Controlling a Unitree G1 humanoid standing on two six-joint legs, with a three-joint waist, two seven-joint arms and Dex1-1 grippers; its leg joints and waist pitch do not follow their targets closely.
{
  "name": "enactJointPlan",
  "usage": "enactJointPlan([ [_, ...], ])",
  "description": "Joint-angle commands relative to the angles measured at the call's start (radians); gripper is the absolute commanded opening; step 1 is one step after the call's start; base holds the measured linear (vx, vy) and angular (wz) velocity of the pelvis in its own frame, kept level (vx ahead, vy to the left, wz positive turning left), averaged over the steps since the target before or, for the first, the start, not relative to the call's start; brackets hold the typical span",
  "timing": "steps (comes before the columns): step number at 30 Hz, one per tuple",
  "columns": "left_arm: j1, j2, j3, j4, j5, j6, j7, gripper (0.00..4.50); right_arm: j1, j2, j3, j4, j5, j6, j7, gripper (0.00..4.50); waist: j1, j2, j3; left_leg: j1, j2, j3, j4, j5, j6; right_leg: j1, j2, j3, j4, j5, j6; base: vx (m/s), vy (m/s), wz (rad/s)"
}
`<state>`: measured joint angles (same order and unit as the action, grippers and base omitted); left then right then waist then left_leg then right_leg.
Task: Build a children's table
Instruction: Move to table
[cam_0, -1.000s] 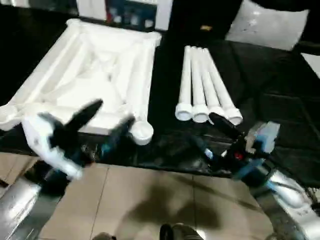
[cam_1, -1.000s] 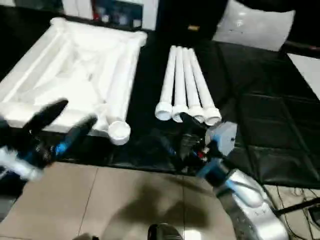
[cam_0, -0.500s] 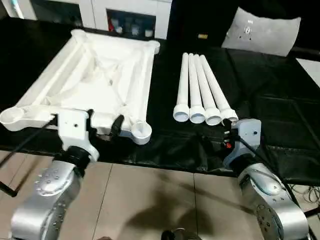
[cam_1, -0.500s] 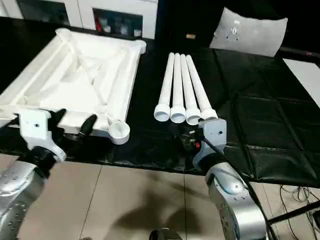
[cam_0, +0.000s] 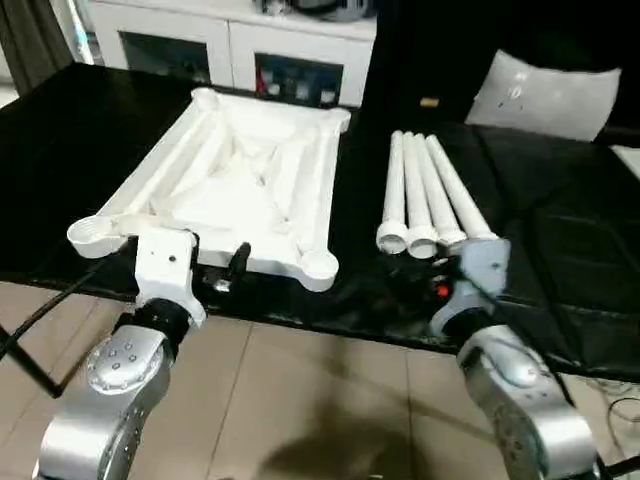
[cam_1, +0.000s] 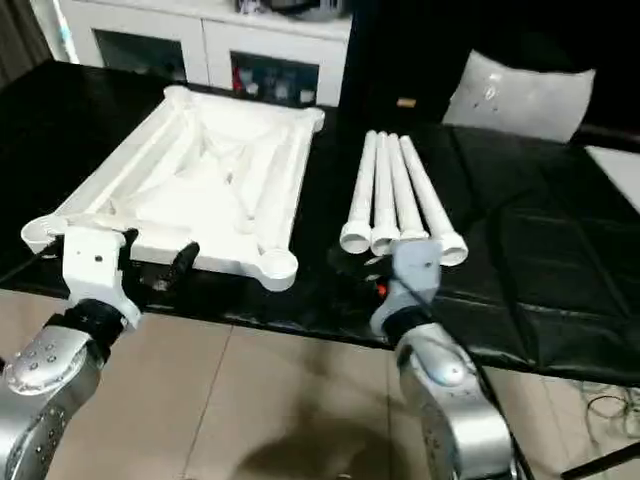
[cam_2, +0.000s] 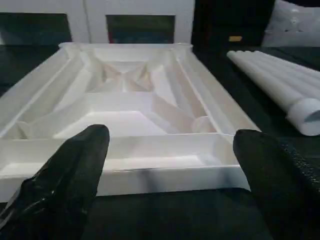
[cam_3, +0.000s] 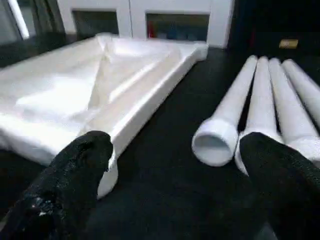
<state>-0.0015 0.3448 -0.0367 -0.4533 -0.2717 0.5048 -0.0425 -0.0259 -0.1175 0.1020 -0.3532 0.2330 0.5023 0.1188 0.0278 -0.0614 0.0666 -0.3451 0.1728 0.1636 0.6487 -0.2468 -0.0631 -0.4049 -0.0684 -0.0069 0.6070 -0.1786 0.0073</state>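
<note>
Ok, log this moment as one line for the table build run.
stage: not started | tabletop: upside down on black table | four legs: side by side beside it | left gripper: open, empty | right gripper: open, empty

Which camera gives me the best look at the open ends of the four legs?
The right wrist view: one leg faces it with its open mouth close up. Both head views show all four legs side by side; the left wrist view catches them at its edge.

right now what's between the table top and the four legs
Nothing: in the left eye view, bare black cloth separates the table top from the legs.
</note>
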Motion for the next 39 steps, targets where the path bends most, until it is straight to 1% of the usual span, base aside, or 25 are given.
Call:
enactJointPlan([
  [1, 0.001, -0.007, -0.013, -0.027, -0.002, 0.011, 0.010, 4.39, 0.008, -0.019, 0.016, -0.001, -0.005, 0.009, 0.023, 4.50, -0.010, 0.021, -0.043, 0.020, 0.029, -0.022, -0.117, -0.447, -0.072, 0.007, -0.034, 0.017, -0.090, -0.549, -0.011, 0.000, 0.000, 0.00],
  [5, 0.007, -0.031, 0.001, -0.037, 0.005, 0.023, 0.015, 4.39, -0.002, -0.040, 0.041, 0.011, -0.024, -0.001, 0.057, 4.50, -0.029, 0.015, -0.033, 0.065, 0.024, -0.030, -0.108, -0.608, -0.048, 0.003, -0.020, -0.033, -0.134, -0.793, 0.023, 0.000, 0.000, 0.00],
  [6, 0.007, -0.031, 0.001, -0.037, 0.005, 0.023, 0.015, 4.39, -0.002, -0.040, 0.041, 0.011, -0.024, -0.001, 0.057, 4.50, -0.024, 0.013, -0.028, 0.024, 0.015, -0.050, -0.124, -0.621, -0.021, 0.045, -0.043, -0.064, -0.134, -0.813, 0.029, 0.000, 0.000, 0.00],
  [7, 0.010, -0.038, 0.004, -0.041, 0.008, 0.024, 0.008, 4.39, -0.009, -0.041, 0.039, 0.010, -0.006, 0.011, 0.076, 4.50, -0.022, 0.040, -0.040, -0.025, 0.001, -0.069, -0.132, -0.582, 0.021, 0.118, -0.085, -0.088, -0.122, -0.822, 0.026, 0.031, -0.004, 0.31],
  [8, 0.011, -0.038, 0.004, -0.041, 0.009, 0.023, 0.008, 4.39, -0.010, -0.044, 0.041, 0.010, -0.008, 0.010, 0.078, 4.50, -0.040, 0.032, -0.034, -0.039, 0.000, -0.076, -0.128, -0.559, 0.029, 0.129, -0.095, -0.103, -0.129, -0.827, 0.026, 0.036, -0.006, 0.47],
  [9, 0.012, -0.039, 0.002, -0.041, 0.013, 0.020, 0.005, 4.39, -0.017, -0.054, 0.048, 0.012, -0.022, 0.002, 0.082, 4.50, -0.043, 0.043, -0.031, -0.060, -0.004, -0.083, -0.121, -0.539, 0.026, 0.159, -0.109, -0.121, -0.129, -0.852, 0.020, 0.036, -0.006, 0.47],
  [10, 0.013, -0.038, 0.001, -0.042, 0.015, 0.020, 0.004, 4.39, -0.020, -0.057, 0.048, 0.014, -0.028, -0.008, 0.082, 4.50, -0.051, 0.033, -0.031, -0.059, -0.005, -0.088, -0.106, -0.509, 0.029, 0.165, -0.119, -0.129, -0.135, -0.855, 0.006, 0.060, -0.017, 0.55],
  [11, 0.013, -0.035, 0.003, -0.044, 0.014, 0.023, 0.005, 4.39, -0.021, -0.068, 0.058, 0.015, -0.053, -0.048, 0.085, 4.50, -0.050, 0.039, -0.030, -0.027, 0.001, -0.084, -0.098, -0.504, 0.016, 0.145, -0.118, -0.128, -0.149, -0.864, -0.011, 0.066, -0.024, 0.51],
  [12, 0.012, -0.035, 0.003, -0.045, 0.013, 0.025, 0.006, 4.39, -0.021, -0.076, 0.064, 0.018, -0.072, -0.074, 0.083, 4.50, -0.064, 0.025, -0.023, 0.069, 0.022, -0.066, -0.087, -0.560, -0.024, 0.072, -0.078, -0.132, -0.164, -0.787, -0.060, 0.066, -0.024, 0.51],
  [13, 0.011, -0.034, 0.003, -0.044, 0.014, 0.026, 0.007, 4.39, -0.020, -0.084, 0.069, 0.021, -0.079, -0.087, 0.090, 4.50, -0.062, 0.039, -0.019, 0.073, 0.042, -0.070, -0.115, -0.643, -0.040, 0.082, -0.056, -0.132, -0.137, -0.654, -0.086, 0.085, -0.024, 0.25],
  [15, 0.005, -0.029, 0.006, -0.044, 0.022, 0.036, 0.002, 4.39, -0.011, -0.063, 0.047, 0.011, 0.019, -0.062, 0.156, 4.50, -0.064, 0.041, -0.022, 0.084, 0.054, -0.076, -0.141, -0.721, -0.047, 0.083, -0.043, -0.114, -0.105, -0.521, -0.117, 0.102, -0.006, 0.09],
  [16, 0.002, -0.029, 0.009, -0.044, 0.022, 0.039, -0.004, 4.39, -0.008, -0.049, 0.034, 0.009, 0.046, -0.062, 0.165, 4.50, -0.066, 0.041, -0.032, 0.075, 0.048, -0.070, -0.144, -0.673, -0.035, 0.098, -0.049, -0.099, -0.100, -0.470, -0.148, 0.112, 0.008, 0.02],
  [17, 0.002, -0.029, 0.009, -0.044, 0.022, 0.039, -0.004, 4.39, -0.008, -0.049, 0.034, 0.009, 0.046, -0.062, 0.165, 4.50, -0.065, 0.043, -0.038, 0.060, 0.043, -0.066, -0.144, -0.614, -0.025, 0.112, -0.055, -0.089, -0.099, -0.448, -0.165, 0.136, -0.003, -0.06],
  [18, -0.005, -0.024, 0.009, -0.042, 0.020, 0.043, -0.022, 4.39, -0.004, -0.036, 0.026, 0.012, 0.033, -0.107, 0.153, 4.50, -0.050, 0.049, -0.054, 0.021, 0.026, -0.046, -0.139, -0.372, 0.018, 0.148, -0.057, -0.063, -0.098, -0.359, -0.204, 0.136, -0.003, -0.06],
  [20, -0.008, -0.020, 0.007, -0.040, 0.017, 0.043, -0.032, 4.39, -0.002, -0.034, 0.024, 0.012, 0.025, -0.113, 0.144, 4.50, -0.047, 0.042, -0.070, 0.034, 0.023, -0.034, -0.132, -0.253, 0.043, 0.151, -0.053, -0.059, -0.093, -0.295, -0.222, 0.142, -0.007, 0.02],
  [23, -0.017, -0.007, -0.006, -0.024, 0.020, 0.039, -0.061, 4.39, -0.008, -0.022, 0.013, 0.026, -0.039, -0.104, 0.050, 4.50, -0.049, 0.042, -0.090, 0.046, -0.003, -0.038, -0.114, 0.057, 0.143, 0.158, -0.027, -0.062, -0.063, -0.072, -0.245, 0.158, 0.001, 0.04],
  [25, -0.027, -0.010, -0.007, -0.005, 0.019, 0.033, -0.070, 4.39, -0.010, -0.009, -0.019, 0.018, -0.005, -0.020, 0.036, 4.50, -0.042, 0.037, -0.105, 0.045, -0.032, -0.040, -0.091, 0.247, 0.274, 0.174, -0.014, -0.056, -0.046, 0.062, -0.251, 0.166, 0.008, 0.06],
  [29, -0.044, -0.017, -0.013, 0.009, 0.019, 0.032, -0.077, 4.39, -0.004, -0.026, -0.012, 0.014, -0.030, -0.045, 0.043, 4.50, -0.030, 0.039, -0.108, 0.049, -0.051, -0.053, -0.068, 0.381, 0.356, 0.179, 0.003, -0.051, -0.027, 0.130, -0.223, 0.129, -0.018, 0.06],
  [32, -0.054, -0.025, -0.018, 0.016, 0.021, 0.032, -0.085, 4.39, 0.002, -0.028, -0.007, 0.016, -0.040, -0.037, 0.032, 4.50, -0.037, 0.037, -0.106, 0.098, -0.046, -0.091, -0.059, 0.477, 0.396, 0.146, 0.024, -0.050, 0.005, 0.161, -0.171, 0.144, -0.030, 0.08],
  [33, -0.058, -0.029, -0.023, 0.021, 0.023, 0.029, -0.088, 4.39, 0.007, -0.028, -0.004, 0.013, -0.041, -0.042, 0.032, 4.50, -0.032, 0.023, -0.102, 0.067, -0.073, -0.079, -0.043, 0.424, 0.396, 0.179, 0.021, -0.022, -0.009, 0.164, -0.163, 0.103, -0.029, 0.02],
  [34, -0.058, -0.030, -0.023, 0.022, 0.024, 0.028, -0.089, 4.39, 0.008, -0.028, -0.004, 0.012, -0.042, -0.043, 0.032, 4.50, -0.009, 0.017, -0.088, 0.002, -0.101, -0.053, -0.028, 0.284, 0.362, 0.232, 0.009, 0.027, -0.036, 0.187, -0.199, 0.083, -0.007, 0.13],
  [36, -0.060, -0.035, -0.029, 0.028, 0.028, 0.024, -0.093, 4.39, 0.010, -0.026, -0.001, 0.002, -0.051, -0.031, 0.025, 4.50, 0.004, 0.030, -0.087, -0.001, -0.075, -0.053, -0.034, 0.191, 0.274, 0.252, 0.019, 0.053, -0.034, 0.239, -0.253, 0.078, 0.007, 0.28],
  [37, -0.059, -0.038, -0.031, 0.030, 0.030, 0.022, -0.095, 4.39, 0.011, -0.025, 0.000, -0.003, -0.056, -0.023, 0.021, 4.50, -0.011, 0.051, -0.096, 0.088, -0.044, -0.082, -0.056, 0.283, 0.260, 0.196, 0.070, 0.014, 0.014, 0.305, -0.202, 0.090, -0.014, 0.31],
  [38, -0.059, -0.038, -0.032, 0.031, 0.029, 0.021, -0.095, 4.39, 0.012, -0.026, 0.001, -0.004, -0.056, -0.024, 0.020, 4.50, -0.079, 0.070, -0.112, 0.282, 0.092, -0.214, -0.069, 0.513, 0.412, -0.034, 0.021, -0.042, 0.111, 0.000, -0.086, 0.054, -0.078, 0.03],
  [39, -0.059, -0.038, -0.032, 0.031, 0.029, 0.021, -0.095, 4.39, 0.012, -0.026, 0.001, -0.004, -0.056, -0.024, 0.020, 4.50, -0.093, 0.057, -0.129, 0.312, 0.150, -0.262, -0.071, 0.640, 0.529, -0.069, -0.021, -0.042, 0.133, -0.149, -0.002, 0.054, -0.078, 0.03],
])
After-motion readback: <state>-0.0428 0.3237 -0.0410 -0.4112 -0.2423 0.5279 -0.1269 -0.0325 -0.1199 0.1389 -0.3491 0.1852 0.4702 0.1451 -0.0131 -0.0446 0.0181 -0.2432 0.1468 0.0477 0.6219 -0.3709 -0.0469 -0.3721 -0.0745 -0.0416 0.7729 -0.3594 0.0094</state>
